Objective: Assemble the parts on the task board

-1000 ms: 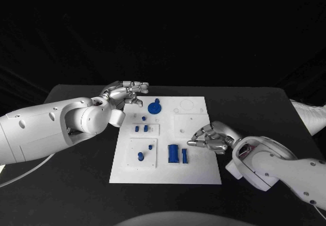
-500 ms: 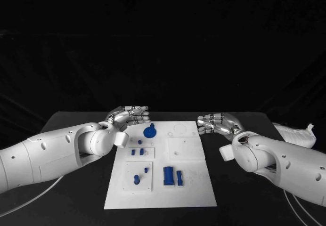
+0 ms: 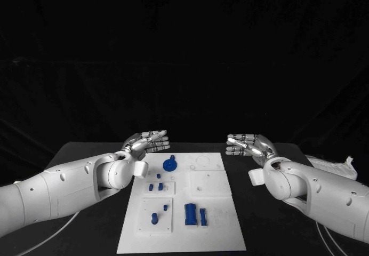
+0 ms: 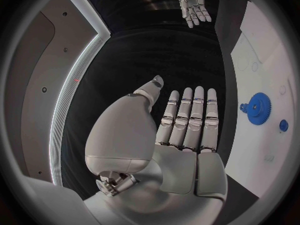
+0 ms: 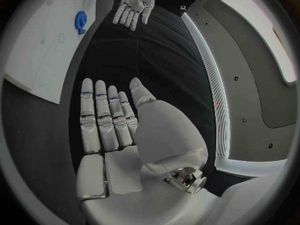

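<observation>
The white rectangular task board [image 3: 219, 224] lies flat in the middle of the black surface [image 3: 85, 152], its long side running away from the robot. On its nearest stretch, a wide blue rectangular block [image 3: 190, 214] stands just beside a narrower blue bar [image 3: 203, 216], the two close but apart. To their left, on a raised white square inset, sit a small blue rounded peg [image 3: 154, 217] and a smaller blue stub [image 3: 165, 207]. Farther along, on a second smaller inset, two short blue pegs [image 3: 154, 187] stand side by side, with one tiny blue piece [image 3: 158, 175] just beyond them. Near the board's far end lies a blue toothed gear wheel [image 3: 169, 164] with a small knob at its far edge; the left wrist view shows its teeth plainly. The board's right half carries faint circular outlines and small holes, with no blue pieces on it but the block and the bar.

Beyond the gear, at the board's far corners, both hands hang above the surface and hold nothing. The left hand [image 3: 148, 142] is over the far left corner, palm turned inward, its fingers [image 4: 187, 117] straight and lying side by side, thumb set apart. The right hand [image 3: 247, 144] is opposite it, over the far right corner, its fingers [image 5: 103, 117] likewise straight and together, thumb apart. The two palms face one another, well apart.
</observation>
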`<state>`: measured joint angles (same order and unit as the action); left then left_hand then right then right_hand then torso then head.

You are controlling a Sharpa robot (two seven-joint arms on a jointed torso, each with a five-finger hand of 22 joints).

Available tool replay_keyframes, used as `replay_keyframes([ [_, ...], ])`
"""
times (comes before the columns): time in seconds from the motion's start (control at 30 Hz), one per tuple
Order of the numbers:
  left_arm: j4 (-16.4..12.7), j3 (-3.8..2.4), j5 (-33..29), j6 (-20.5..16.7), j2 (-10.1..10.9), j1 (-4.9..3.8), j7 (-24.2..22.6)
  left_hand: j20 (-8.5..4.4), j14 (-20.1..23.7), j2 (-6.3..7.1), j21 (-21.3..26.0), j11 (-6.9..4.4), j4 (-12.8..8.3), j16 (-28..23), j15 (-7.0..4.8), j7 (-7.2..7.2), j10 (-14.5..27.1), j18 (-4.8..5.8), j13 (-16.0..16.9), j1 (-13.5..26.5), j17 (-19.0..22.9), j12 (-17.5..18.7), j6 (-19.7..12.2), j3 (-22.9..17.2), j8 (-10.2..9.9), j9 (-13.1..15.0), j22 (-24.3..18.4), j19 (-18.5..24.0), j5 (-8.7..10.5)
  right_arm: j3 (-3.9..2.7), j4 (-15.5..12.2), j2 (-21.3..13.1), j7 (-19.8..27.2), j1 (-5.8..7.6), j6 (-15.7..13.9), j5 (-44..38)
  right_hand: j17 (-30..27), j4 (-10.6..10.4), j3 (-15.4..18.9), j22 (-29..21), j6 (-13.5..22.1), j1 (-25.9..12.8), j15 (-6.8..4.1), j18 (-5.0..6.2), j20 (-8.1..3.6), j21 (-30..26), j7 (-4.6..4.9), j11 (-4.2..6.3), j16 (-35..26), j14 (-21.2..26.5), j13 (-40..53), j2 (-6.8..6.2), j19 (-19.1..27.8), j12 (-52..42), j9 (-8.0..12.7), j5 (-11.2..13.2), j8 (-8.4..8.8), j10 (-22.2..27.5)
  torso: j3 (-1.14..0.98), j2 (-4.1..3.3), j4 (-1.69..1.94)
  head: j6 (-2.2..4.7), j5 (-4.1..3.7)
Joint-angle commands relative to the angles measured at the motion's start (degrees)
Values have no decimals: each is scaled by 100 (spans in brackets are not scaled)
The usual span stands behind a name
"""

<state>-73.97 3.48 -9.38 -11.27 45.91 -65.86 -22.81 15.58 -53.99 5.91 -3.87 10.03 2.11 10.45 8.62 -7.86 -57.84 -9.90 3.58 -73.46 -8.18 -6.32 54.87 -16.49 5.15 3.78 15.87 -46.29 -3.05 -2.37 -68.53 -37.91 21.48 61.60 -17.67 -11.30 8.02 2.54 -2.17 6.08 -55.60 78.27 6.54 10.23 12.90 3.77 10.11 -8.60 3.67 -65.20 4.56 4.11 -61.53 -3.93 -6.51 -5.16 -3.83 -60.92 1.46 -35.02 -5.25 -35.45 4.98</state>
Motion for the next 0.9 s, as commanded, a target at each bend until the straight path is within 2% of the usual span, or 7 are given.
replay_keyframes([
  [0.03,-12,-1,11,-10,7,-4,11,-486,1657,-591,387,-298,-211,-332,-267,249,1782,297,-358,2263,256,202,-1678,521,-515,-378,-497,1443,305,1,-31,-6,-8,-1,-25,-3,-257,-254,217,-191,1714,-2441,-212,-309,-408,-377,-303,273,-367,1993,-456,-411,1874,393,207,516,383,1869,2,1,4,-10,-11],
  [0.13,-77,-16,49,-144,2,20,-18,-609,2093,-591,387,-375,-211,-420,-337,311,2253,298,-358,2870,325,632,-2132,658,-515,-378,-628,1823,305,13,-140,-40,35,-8,-160,55,-327,-254,217,-608,2170,-3092,-654,-318,-514,-377,-382,339,-367,2519,-456,-411,2377,393,651,516,383,2369,-17,51,71,5,-74],
  [0.47,-674,-146,398,-1378,-47,236,-285,-931,3205,-591,387,-584,-211,-630,-862,786,3439,488,-358,4375,818,632,-3261,992,-515,-378,-950,2767,305,124,-1133,-357,430,-75,-1392,588,-802,-254,217,-608,3312,-4680,-654,-531,-774,-377,-595,860,-367,3865,-456,-411,3647,393,651,516,383,3621,-135,356,487,99,-462],
  [0.5,-760,-165,449,-1555,-54,267,-323,-954,3290,-591,387,-602,-211,-1045,-862,786,3531,521,-358,4492,818,632,-3347,1017,-515,-378,-975,2840,305,138,-1262,-398,481,-84,-1552,657,-802,-254,217,-608,3400,-4802,-654,-531,-795,-377,-1011,860,-367,3968,-456,-411,3745,393,651,516,383,3717,-140,369,504,103,-479],
  [0.53,-846,-184,499,-1732,-61,298,-362,-980,3374,-591,387,-1003,-211,-1045,-862,786,3620,521,-358,4604,818,632,-3430,1044,-515,-378,-999,2909,305,152,-1382,-436,529,-92,-1701,722,-802,-254,217,-608,3484,-4920,-654,-530,-813,-377,-1011,860,-367,4068,-456,-411,3839,393,651,516,383,3811,-143,378,517,106,-490],
  [0.83,-1446,-315,849,-2971,-110,515,-630,-1153,3982,-591,387,-1003,-211,-1045,-862,786,4269,584,-358,5428,818,632,-4049,1216,-515,-378,-1175,3426,305,229,-2077,-658,805,-139,-2564,1095,-802,-254,217,-608,4108,-5794,-654,-1023,-1290,-377,-1011,860,-367,4806,-456,-411,4534,393,651,516,383,4498,-146,384,525,108,-498],
  [0.9,-1531,-333,899,-3145,-117,546,-668,-1558,4110,-591,387,-1003,-211,-1045,-862,786,4406,990,-358,5602,818,632,-4180,1649,-515,-378,-1587,3532,305,236,-2134,-676,828,-143,-2635,1126,-802,-254,217,-608,4241,-5979,-654,-1023,-1290,-377,-1011,860,-367,4961,-456,-411,4683,393,651,516,383,4642,-146,384,525,108,-498],
])
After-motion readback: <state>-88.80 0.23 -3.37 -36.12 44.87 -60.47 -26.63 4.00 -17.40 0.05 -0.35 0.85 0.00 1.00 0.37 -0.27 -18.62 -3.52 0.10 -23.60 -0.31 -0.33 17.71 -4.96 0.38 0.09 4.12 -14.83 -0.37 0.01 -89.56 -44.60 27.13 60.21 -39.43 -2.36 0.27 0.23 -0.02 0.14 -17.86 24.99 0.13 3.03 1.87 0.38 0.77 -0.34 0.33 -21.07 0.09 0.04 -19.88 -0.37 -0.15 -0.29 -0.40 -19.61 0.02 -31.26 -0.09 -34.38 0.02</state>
